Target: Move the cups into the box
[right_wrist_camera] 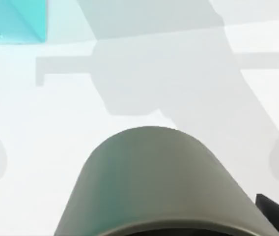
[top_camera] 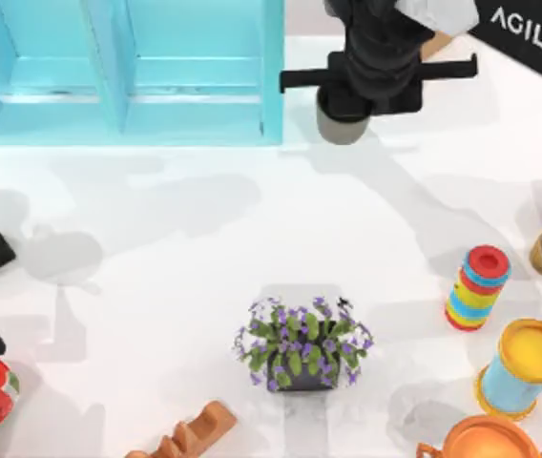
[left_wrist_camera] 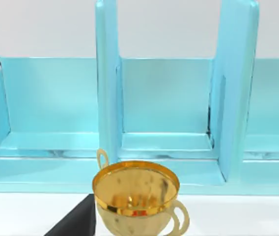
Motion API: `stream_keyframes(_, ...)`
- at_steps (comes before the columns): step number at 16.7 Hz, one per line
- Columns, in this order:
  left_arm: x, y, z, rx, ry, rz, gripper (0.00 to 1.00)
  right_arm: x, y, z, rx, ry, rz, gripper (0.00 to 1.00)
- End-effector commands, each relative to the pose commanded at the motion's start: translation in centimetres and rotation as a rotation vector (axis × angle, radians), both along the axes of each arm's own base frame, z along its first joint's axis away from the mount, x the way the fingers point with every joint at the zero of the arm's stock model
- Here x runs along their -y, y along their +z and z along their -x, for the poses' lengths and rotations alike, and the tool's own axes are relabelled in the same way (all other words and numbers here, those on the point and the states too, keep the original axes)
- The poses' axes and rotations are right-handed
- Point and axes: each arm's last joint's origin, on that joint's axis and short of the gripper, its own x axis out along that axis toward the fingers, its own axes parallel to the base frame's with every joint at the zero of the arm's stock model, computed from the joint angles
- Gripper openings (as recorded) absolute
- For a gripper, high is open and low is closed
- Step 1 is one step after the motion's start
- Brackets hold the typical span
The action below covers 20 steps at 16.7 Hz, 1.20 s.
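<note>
Olive-grey cup (top_camera: 340,124) gripped in right claw (top_camera: 345,113), hanging beneath it, just beside box (top_camera: 271,86)

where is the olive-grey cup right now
In the top view the olive-grey cup hangs under the right gripper near the table's far edge, just right of the cyan box and outside its wall.

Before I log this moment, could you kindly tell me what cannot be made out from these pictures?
- Right gripper, top view: the arm's body covers its fingers, so its hold on the olive-grey cup is unseen.
- Olive-grey cup, right wrist view: its mouth is cut off by the picture's edge.
- Box, top view: its far part runs past the top edge.
- Blue cup: nowhere identifiable.
</note>
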Motion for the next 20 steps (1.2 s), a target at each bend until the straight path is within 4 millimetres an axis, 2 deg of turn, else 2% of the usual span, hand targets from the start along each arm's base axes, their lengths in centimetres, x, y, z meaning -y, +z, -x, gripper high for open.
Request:
stream_keyframes(2,0.0,0.0,0.0,0.000,0.000,0.000,1.00,6.2,0.6,-1.6,-0.058,-0.010,0.041,0.00)
stream_keyframes(5,0.0,0.0,0.0,0.000,0.000,0.000,1.00,17.7,1.7,-2.1,-0.163,-0.024,0.080,0.00)
stream_keyframes(8,0.0,0.0,0.0,0.000,0.000,0.000,1.00,28.9,2.9,0.8,-0.261,-0.030,0.073,0.00)
stream_keyframes(10,0.0,0.0,0.0,0.000,0.000,0.000,1.00,34.7,3.5,4.0,-0.307,-0.028,0.047,0.00)
stream_keyframes(11,0.0,0.0,0.0,0.000,0.000,0.000,1.00,36.8,3.8,5.6,-0.322,-0.025,0.031,0.00)
stream_keyframes(13,0.0,0.0,0.0,0.000,0.000,0.000,1.00,39.6,4.2,8.5,-0.338,-0.017,0.001,0.00)
stream_keyframes(15,0.0,0.0,0.0,0.000,0.000,0.000,1.00,41.0,4.5,10.4,-0.342,-0.012,-0.021,0.00)
stream_keyframes(20,0.0,0.0,0.0,0.000,0.000,0.000,1.00,41.3,4.5,10.8,-0.344,-0.009,-0.025,0.00)
